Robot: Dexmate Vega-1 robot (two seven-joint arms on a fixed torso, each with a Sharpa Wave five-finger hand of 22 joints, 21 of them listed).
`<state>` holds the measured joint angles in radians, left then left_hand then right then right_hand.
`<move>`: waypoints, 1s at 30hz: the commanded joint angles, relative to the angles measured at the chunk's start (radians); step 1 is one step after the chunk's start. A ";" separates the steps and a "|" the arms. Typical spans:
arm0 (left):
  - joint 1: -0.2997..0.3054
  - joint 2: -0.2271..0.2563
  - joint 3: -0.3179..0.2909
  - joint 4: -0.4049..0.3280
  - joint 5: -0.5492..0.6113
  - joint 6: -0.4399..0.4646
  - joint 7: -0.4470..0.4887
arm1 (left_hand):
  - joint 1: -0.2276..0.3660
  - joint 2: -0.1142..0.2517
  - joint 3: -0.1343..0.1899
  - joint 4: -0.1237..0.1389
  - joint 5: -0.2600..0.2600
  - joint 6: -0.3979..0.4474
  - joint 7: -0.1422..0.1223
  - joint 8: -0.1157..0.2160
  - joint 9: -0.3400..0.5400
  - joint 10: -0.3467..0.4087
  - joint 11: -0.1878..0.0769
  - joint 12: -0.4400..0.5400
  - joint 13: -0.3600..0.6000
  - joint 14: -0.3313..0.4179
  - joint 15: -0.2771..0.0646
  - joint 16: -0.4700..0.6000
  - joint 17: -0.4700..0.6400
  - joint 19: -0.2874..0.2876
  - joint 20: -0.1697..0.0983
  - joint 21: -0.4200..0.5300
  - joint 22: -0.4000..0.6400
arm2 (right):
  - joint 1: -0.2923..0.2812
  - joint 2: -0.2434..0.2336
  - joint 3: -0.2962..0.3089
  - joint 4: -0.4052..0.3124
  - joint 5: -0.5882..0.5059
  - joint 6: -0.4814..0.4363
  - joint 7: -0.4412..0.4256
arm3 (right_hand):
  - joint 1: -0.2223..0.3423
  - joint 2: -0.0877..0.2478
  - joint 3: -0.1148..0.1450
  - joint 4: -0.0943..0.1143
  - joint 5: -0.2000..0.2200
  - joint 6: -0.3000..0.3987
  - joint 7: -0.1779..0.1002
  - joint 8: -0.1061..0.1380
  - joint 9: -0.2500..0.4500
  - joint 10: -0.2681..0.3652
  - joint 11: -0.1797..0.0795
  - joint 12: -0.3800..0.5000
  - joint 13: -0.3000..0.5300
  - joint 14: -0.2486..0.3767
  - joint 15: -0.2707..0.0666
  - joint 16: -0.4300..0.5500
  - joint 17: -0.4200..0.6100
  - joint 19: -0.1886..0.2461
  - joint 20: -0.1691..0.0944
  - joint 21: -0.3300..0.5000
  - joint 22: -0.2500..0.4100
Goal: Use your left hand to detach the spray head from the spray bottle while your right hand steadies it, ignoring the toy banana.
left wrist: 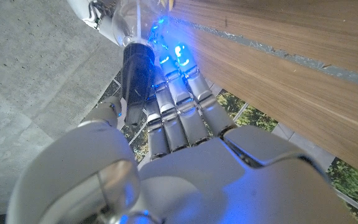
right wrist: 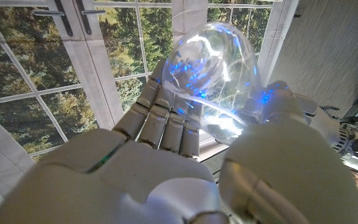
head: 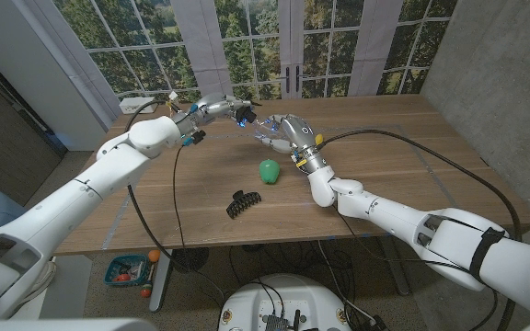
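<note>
Nearest the robot, close to the front edge of the wooden table [head: 403, 156], lies a black hair clip [head: 241, 203]. A bit farther back sits a small green thing [head: 269, 171], round w/ a pointy top; can't tell what it is.

Past that, both arms meet up in the air over the far half of the table. The right hand [head: 282, 131] is wrapped around the clear body of the spray bottle [right wrist: 210, 71]. In the right wrist view the fingers [right wrist: 160, 121] curl under the round see-through bottle and the thumb presses on the other side, so it's holding tight. Blue light spots shine on the plastic.

The left hand [head: 212, 109] is just beside it, on the bottle's other end. In the left wrist view its fingers [left wrist: 179, 109] lie side by side along the black spray head [left wrist: 137, 74], w/ the thumb on the other side, so it grips that part. The spray head is joined to the clear neck of the bottle there. The bottle hangs between the 2 hands, off the table, lying more or less sideways.

Farthest back are big windows [head: 247, 41] w/ green trees outside, and a gray wall on the right.
</note>
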<state>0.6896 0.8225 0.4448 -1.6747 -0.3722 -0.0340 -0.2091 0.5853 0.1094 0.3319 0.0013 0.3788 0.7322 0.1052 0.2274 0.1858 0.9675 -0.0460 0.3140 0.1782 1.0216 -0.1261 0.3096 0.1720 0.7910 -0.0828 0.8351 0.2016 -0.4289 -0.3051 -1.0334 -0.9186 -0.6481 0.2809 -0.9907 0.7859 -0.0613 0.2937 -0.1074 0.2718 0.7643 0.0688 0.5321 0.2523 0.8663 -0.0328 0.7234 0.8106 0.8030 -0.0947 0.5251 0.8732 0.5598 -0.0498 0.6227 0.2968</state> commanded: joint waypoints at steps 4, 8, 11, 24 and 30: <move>0.000 -0.011 -0.001 -0.010 -0.081 0.005 -0.054 | 0.002 0.052 0.080 -0.014 -0.039 -0.182 0.095 -0.065 -0.005 0.209 -0.076 -0.028 0.004 0.137 -0.079 -0.037 0.001 0.053 -0.045 0.038 -0.003 | -0.005 -0.018 -0.001 0.020 -0.004 0.016 -0.075 | 0.182 0.202 -0.003 0.005 0.008 0.233 -0.242 -0.005 -0.002 0.180 -0.172 0.006 0.009 0.013 -0.135 -0.011 0.010 -0.010 -0.136 0.017 -0.003; 0.011 0.020 0.002 -0.059 -0.045 0.026 -0.032 | 0.028 0.029 0.161 -0.080 -0.088 -0.417 0.091 -0.058 -0.006 0.154 -0.083 -0.105 0.008 0.062 -0.081 -0.106 0.001 -0.030 -0.038 0.039 0.004 | -0.007 -0.021 0.008 0.025 0.009 0.025 -0.081 | 0.182 0.203 -0.005 0.006 0.009 0.234 -0.238 -0.003 0.000 0.180 -0.172 0.002 0.009 0.017 -0.135 -0.019 0.016 -0.012 -0.136 0.025 -0.006; 0.037 0.057 0.001 -0.131 0.045 0.061 0.052 | 0.094 -0.141 0.149 -0.187 -0.156 -0.562 0.034 -0.046 -0.006 0.018 -0.156 -0.134 0.008 -0.083 -0.099 -0.128 0.008 -0.171 -0.025 0.008 0.000 | -0.009 -0.027 0.012 0.019 0.013 0.026 -0.081 | 0.178 0.206 -0.007 0.010 0.011 0.228 -0.234 -0.012 -0.008 0.188 -0.170 -0.011 -0.012 0.019 -0.135 -0.030 0.020 -0.015 -0.135 0.033 -0.010; 0.083 0.130 -0.014 -0.321 0.189 0.280 0.159 | 0.291 -0.160 0.016 -0.150 -0.190 -0.490 -0.045 0.031 0.001 -0.467 -0.071 -0.112 0.007 -0.493 -0.026 -0.097 0.024 -0.484 0.106 -0.135 -0.011 | -0.015 -0.026 0.024 0.000 0.014 0.002 -0.079 | 0.186 0.208 -0.006 0.006 0.013 0.235 -0.233 -0.016 -0.014 0.189 -0.171 -0.007 0.002 0.024 -0.137 -0.049 0.031 -0.020 -0.135 0.050 -0.019; 0.067 0.135 -0.006 -0.307 0.168 0.256 0.106 | 0.279 -0.126 -0.003 -0.152 -0.190 -0.244 -0.049 0.062 0.003 -0.360 -0.057 -0.078 0.007 -0.420 -0.019 -0.065 0.020 -0.419 0.077 -0.109 -0.005 | -0.007 -0.015 0.016 0.023 0.008 0.003 -0.093 | 0.186 0.208 -0.007 0.007 0.013 0.235 -0.232 -0.012 -0.006 0.185 -0.171 -0.008 0.007 0.028 -0.136 -0.056 0.037 -0.024 -0.135 0.057 -0.022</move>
<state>0.7577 0.9274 0.4395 -1.9364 -0.2171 0.1732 -0.0736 0.8577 -0.0350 0.3284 -0.1424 0.1884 0.4387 0.0647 0.2857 0.1846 0.5763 -0.0876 0.2288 0.1812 0.5797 -0.0533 0.2364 0.1905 0.3445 0.0044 0.7137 0.1936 -0.4404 -0.3309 -1.0159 -0.9117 -0.6366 0.2920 -1.0693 0.7856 -0.0611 0.2825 -0.1022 0.2745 0.7698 0.0598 0.5163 0.2397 0.8795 -0.0342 0.7131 0.8122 0.8194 -0.0964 0.4758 0.9057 0.5421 -0.0505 0.6733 0.2737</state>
